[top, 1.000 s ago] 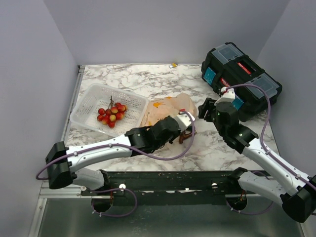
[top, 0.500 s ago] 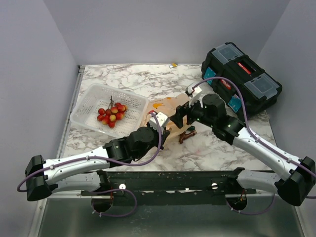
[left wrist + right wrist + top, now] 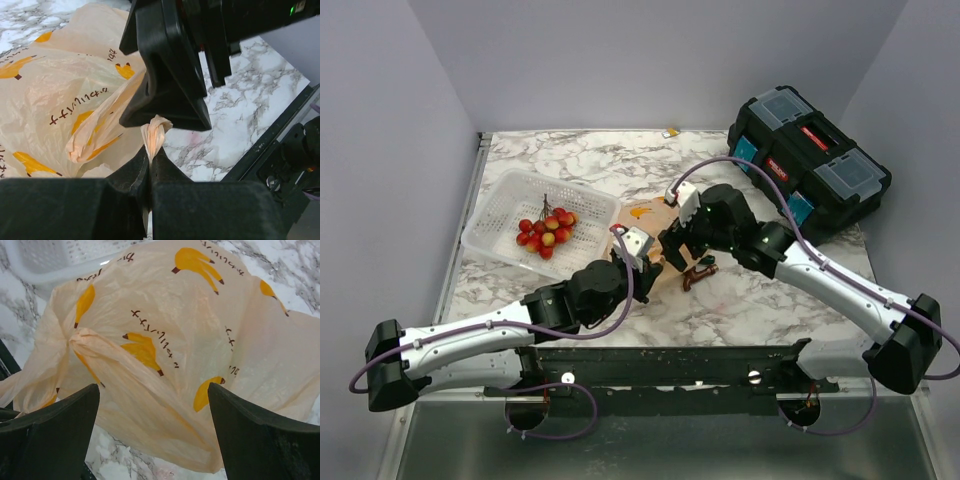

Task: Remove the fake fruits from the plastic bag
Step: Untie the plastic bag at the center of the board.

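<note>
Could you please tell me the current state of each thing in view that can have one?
plastic bag: crumpled, partly pulled up off the table, contents hidden
left gripper: shut, pinching a twisted strip of the plastic bag
right gripper: open, jaws wide apart over the plastic bag
white basket: upright, holding the berry bunch
toolbox: lid shut

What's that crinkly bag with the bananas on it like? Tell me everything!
The plastic bag is thin, crinkly, see-through peach plastic with yellow banana prints and dark writing. It is partly pulled up off the marble table next to the white mesh basket. The shut left jaws pinch a twisted strip of it; the right jaws stand wide open over it. What's inside doesn't show.
</note>
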Action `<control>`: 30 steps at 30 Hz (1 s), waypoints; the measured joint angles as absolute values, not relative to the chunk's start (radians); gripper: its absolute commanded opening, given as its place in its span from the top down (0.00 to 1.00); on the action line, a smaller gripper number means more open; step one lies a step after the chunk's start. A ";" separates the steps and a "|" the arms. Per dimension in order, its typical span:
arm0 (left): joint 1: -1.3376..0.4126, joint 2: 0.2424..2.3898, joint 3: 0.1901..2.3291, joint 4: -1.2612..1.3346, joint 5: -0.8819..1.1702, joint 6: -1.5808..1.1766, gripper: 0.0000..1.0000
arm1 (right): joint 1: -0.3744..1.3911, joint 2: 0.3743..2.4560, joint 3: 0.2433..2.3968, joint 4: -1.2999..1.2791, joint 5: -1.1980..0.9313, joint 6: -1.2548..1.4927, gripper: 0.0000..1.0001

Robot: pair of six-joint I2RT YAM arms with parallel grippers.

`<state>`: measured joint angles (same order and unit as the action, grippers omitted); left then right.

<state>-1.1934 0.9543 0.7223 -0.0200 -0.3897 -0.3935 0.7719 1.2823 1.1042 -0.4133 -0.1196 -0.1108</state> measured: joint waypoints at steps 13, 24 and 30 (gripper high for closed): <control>-1.193 0.911 0.671 0.027 -0.390 -0.405 1.00 | 0.897 1.345 1.099 -0.456 0.141 -0.122 0.00; -1.193 0.885 0.659 0.038 -0.385 -0.413 1.00 | 0.924 1.388 1.070 -0.303 0.398 -0.097 0.48; -1.193 0.873 0.659 0.036 -0.384 -0.420 1.00 | 0.924 1.347 0.993 -0.186 0.451 -0.020 0.91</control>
<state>-1.1934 0.8726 0.6590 0.0357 -0.3843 -0.4198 0.9237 1.3468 0.9928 -0.1860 0.4511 -0.0196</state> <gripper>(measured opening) 0.003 0.275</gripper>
